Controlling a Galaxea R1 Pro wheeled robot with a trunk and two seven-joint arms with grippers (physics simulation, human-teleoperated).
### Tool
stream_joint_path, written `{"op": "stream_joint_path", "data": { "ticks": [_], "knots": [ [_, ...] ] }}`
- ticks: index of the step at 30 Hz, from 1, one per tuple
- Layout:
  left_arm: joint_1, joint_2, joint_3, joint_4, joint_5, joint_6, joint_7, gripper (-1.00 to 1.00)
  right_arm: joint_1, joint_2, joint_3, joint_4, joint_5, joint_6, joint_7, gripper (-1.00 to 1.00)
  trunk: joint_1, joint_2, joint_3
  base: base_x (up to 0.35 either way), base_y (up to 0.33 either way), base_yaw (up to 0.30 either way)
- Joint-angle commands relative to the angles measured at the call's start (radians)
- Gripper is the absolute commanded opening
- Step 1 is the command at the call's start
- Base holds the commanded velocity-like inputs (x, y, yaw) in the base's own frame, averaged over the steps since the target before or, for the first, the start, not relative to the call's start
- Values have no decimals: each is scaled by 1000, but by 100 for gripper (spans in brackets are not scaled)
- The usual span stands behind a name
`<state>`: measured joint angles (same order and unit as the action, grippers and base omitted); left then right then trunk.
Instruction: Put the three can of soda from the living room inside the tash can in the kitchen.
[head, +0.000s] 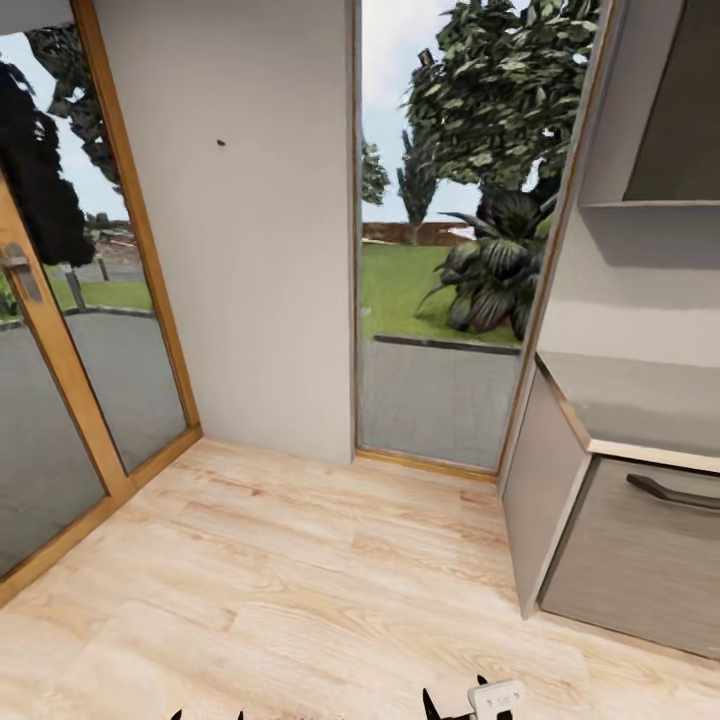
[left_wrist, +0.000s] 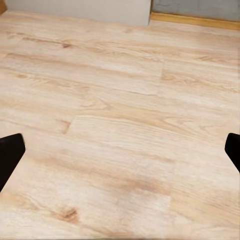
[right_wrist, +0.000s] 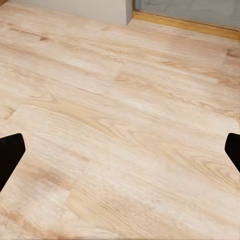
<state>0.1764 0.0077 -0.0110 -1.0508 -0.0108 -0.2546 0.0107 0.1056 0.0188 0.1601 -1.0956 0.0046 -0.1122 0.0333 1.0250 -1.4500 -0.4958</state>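
The robot faces a corner of a room with a pale plank floor (head: 300, 560). A plain grey wall (head: 250, 220) stands at twelve o'clock, a tall window (head: 440, 300) onto grass and a bush at one o'clock, a wood-framed glass door (head: 60, 330) at ten o'clock, and a grey cabinet (head: 620, 520) with a dark drawer handle (head: 670, 490) at three o'clock. None of these pictures catches a soda can or the bin, so where they are cannot be told from here; the robot seems to be on its way between rooms.

The left gripper (left_wrist: 120, 150) is spread wide, its dark fingertips (left_wrist: 10, 155) at the far edges of its wrist view with bare floor between them. The right gripper (right_wrist: 120, 150) is spread the same way over bare planks. Neither carries anything. Dark tips of the arms (head: 440, 705) peek in at six o'clock in the head view.

The risks, as I judge them, come from driving in a tight corner. The cabinet's near edge at four o'clock sits close to the right side, so a turn to the right could clip it with the base or an elbow. Rolling straight on leads into the wall or the window. The glass door could also be bumped on a wide swing left. With nothing of the task in sight, a wrong heading would simply waste time searching.
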Motion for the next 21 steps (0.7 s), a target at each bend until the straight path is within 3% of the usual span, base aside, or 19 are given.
{"op": "stream_joint_path", "data": {
  "ticks": [1,21],
  "knots": [
    [0,0,0,0,0,0,0,100,0,0,3,2,0,0,-2,100,0,0,-1,0,0,184],
    [0,0,0,0,0,0,0,100,-3,0,15,10,0,0,-9,100,0,0,-21,0,0,194]
  ]
}}
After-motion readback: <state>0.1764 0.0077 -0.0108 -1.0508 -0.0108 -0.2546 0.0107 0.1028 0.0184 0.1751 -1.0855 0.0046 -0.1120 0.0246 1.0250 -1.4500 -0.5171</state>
